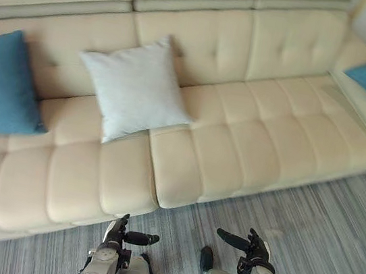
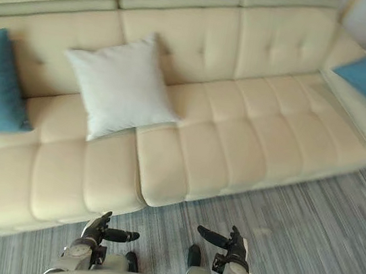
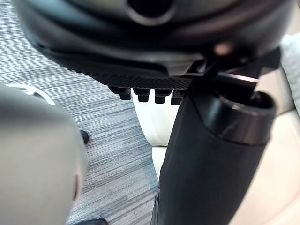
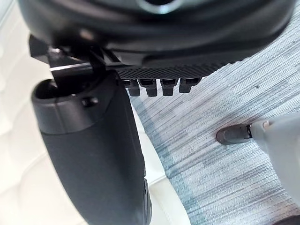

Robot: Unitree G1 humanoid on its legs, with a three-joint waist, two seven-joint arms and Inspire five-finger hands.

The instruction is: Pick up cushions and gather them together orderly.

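Left hand (image 1: 117,235) and right hand (image 1: 254,250) hover above grey carpet (image 1: 307,222) before beige sofa (image 1: 201,153).

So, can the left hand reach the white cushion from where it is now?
Probably not yet. The left hand hangs open, low before the sofa, and the white cushion leans on the backrest, across the seat. Nothing lies between them, so a step forward should help.
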